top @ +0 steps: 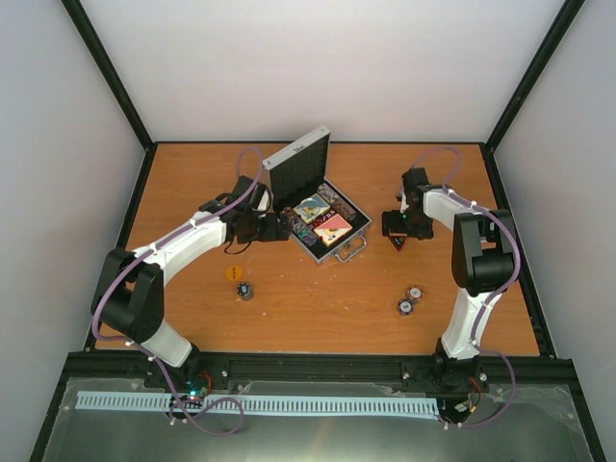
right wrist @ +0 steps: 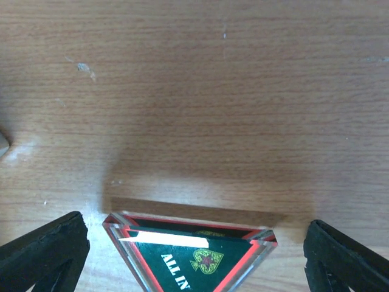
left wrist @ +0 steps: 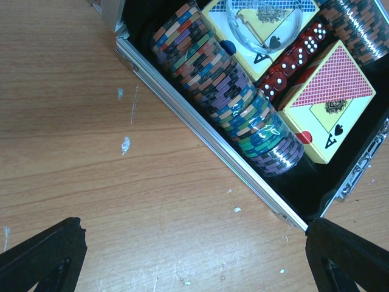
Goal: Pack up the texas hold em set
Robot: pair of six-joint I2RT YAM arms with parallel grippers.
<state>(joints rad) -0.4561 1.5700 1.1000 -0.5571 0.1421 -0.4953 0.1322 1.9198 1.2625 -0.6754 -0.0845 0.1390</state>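
Both reach forward and hang low, fingers spread wide: your left gripper (left wrist: 193,228) beside the case (top: 298,171), right gripper (right wrist: 193,224) straddling the token (right wrist: 194,261), its lower tip cropped.

One silver aluminium case (top: 298,171), two patterned card boxes (top: 314,209), one dark triangular token (top: 399,243), one orange disc (top: 233,272) are counted.
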